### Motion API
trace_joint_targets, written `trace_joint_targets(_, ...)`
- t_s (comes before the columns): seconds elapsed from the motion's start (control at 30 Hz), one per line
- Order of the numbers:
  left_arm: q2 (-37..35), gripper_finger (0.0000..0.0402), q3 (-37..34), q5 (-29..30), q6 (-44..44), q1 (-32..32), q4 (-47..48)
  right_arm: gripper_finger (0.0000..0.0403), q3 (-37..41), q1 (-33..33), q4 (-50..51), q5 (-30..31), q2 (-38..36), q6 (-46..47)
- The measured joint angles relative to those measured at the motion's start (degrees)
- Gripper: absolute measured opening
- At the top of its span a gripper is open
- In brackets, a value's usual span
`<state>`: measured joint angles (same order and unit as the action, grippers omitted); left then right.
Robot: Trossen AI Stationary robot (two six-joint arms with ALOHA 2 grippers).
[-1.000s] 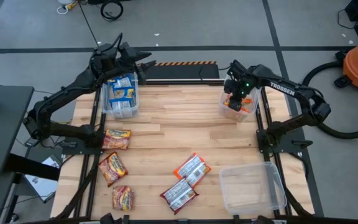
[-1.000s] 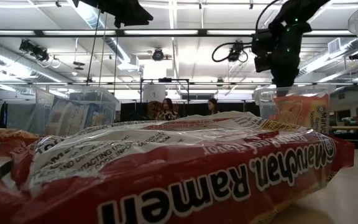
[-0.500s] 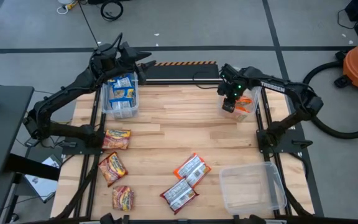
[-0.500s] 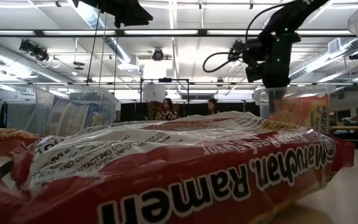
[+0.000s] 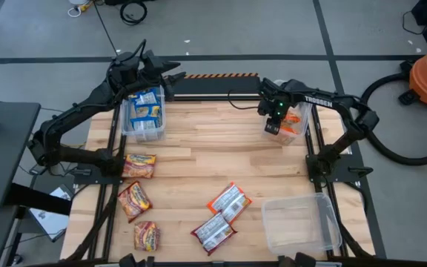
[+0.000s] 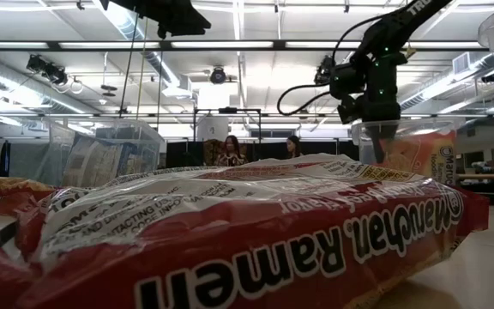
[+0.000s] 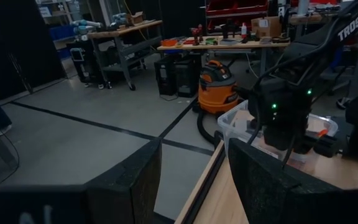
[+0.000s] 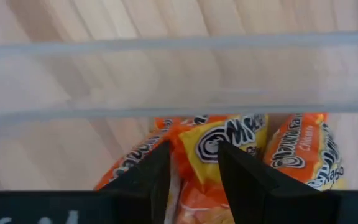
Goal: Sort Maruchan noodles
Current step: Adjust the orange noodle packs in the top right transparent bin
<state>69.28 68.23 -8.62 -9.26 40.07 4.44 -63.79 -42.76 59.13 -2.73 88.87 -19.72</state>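
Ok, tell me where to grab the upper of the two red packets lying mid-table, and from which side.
Take the upper red packet across its narrow width at mid-length, coming straight down. It lies flat and diagonal, its lower end touching the second red packet, so stay off that end.

orange packets (image 8: 229, 149) | blue-yellow packets (image 5: 146, 111) | red-white packets (image 5: 229, 200) | orange vacuum (image 7: 219, 87)

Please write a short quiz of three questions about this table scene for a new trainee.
1. True or false: the clear plastic bin at the near right corner holds noodle packets.
2. Which colour are the flat plastic ramen packets under the right gripper?
A blue
B orange
C red
3. How many red-and-silver packets lie mid-table?

Key: 1 false; 2 B; 3 two.
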Motion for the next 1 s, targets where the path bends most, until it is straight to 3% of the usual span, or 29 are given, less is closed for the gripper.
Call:
trace_joint_targets(0.13,0.0,0.0192,0.0,0.0,0.0,0.0,0.0,0.0105,0.0,0.0,-0.2,0.4,0.1,-0.4)
trace_joint_targets(0.37,0.0,0.0192,0.0,0.0,0.0,0.0,0.0,0.0009,-1.1,-0.2,3.2,1.3,0.0,-0.2)
trace_joint_targets(0.83,0.0,0.0192,0.0,0.0,0.1,0.0,0.2,0.0008,-5.5,-5.1,12.4,1.3,-0.1,-2.9)
trace_joint_targets(1.0,0.0,0.0192,0.0,0.0,0.1,0.0,0.2,0.0044,-6.0,-6.0,13.6,-0.1,-0.1,-3.4)
